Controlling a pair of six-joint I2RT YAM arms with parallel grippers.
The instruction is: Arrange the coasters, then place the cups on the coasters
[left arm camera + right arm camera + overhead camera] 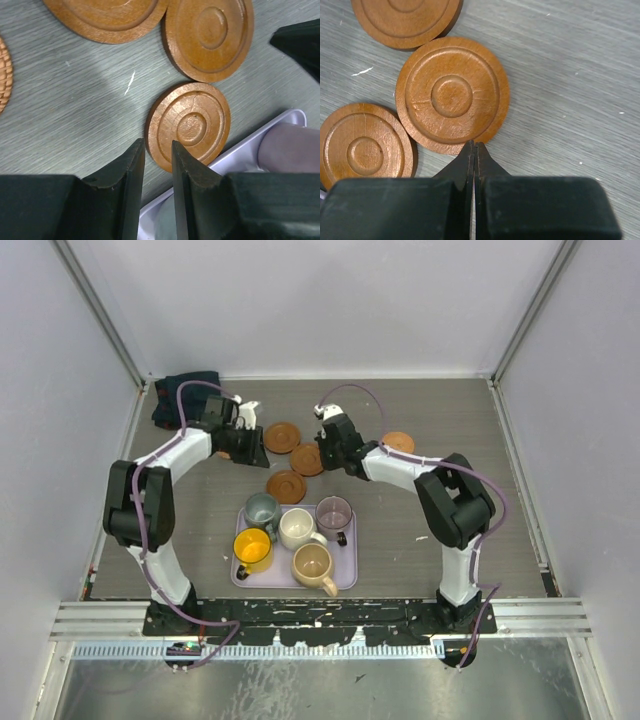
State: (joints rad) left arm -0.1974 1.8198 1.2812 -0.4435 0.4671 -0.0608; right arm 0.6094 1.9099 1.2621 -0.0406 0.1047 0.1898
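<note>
Arranging stage: right gripper [474, 149] jaws together at middle coaster [452, 95], left gripper [156, 147] jaws slightly apart, empty. Next: nudge it clear.

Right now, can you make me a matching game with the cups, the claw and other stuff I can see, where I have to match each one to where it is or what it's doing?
Things:
1. yellow cup
2. purple cup
3. right claw
4. dark cloth

Places or states:
A. far left corner of the table
B. shut tight
C. near left corner of the tray
D. far right corner of the tray

Pairs: 1-C, 2-D, 3-B, 4-A
</note>
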